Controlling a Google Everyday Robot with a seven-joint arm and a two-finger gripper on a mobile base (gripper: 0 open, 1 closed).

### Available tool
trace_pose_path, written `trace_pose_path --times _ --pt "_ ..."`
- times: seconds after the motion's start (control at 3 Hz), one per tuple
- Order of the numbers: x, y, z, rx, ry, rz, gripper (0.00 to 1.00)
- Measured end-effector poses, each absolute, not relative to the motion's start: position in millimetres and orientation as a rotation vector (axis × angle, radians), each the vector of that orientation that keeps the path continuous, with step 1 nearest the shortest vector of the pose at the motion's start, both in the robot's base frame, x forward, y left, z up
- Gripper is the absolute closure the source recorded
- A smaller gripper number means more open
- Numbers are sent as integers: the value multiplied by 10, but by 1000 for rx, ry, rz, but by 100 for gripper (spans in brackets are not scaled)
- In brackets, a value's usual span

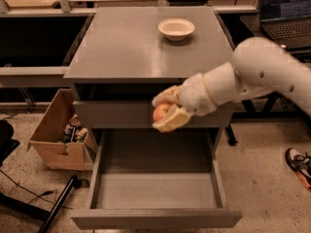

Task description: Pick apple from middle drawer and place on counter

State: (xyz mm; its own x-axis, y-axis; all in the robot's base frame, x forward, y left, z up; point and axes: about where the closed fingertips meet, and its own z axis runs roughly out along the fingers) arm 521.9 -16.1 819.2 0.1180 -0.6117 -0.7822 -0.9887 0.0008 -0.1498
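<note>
My gripper (pixel 164 111) is shut on the apple (pixel 161 112), a small red-orange fruit with a yellowish patch. It holds the apple in the air above the open middle drawer (pixel 155 191), in front of the closed drawer front above it. The drawer tray is pulled out and nothing lies in it. The counter (pixel 131 45), the flat grey cabinet top, lies behind and above the gripper. My white arm comes in from the right.
A white bowl (pixel 176 28) stands at the back right of the counter. A cardboard box (pixel 56 132) with odds and ends sits on the floor to the left. A laptop (pixel 286 13) is at the far right. A shoe (pixel 299 164) shows at the right.
</note>
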Motion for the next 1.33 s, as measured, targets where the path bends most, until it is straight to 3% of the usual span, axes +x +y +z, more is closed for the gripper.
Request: trace_pose_path --times 0.67,1.33 --pt "5962 -198 9612 -1475 1581 436 100" --pt "7296 31 9304 -1273 1561 425 100"
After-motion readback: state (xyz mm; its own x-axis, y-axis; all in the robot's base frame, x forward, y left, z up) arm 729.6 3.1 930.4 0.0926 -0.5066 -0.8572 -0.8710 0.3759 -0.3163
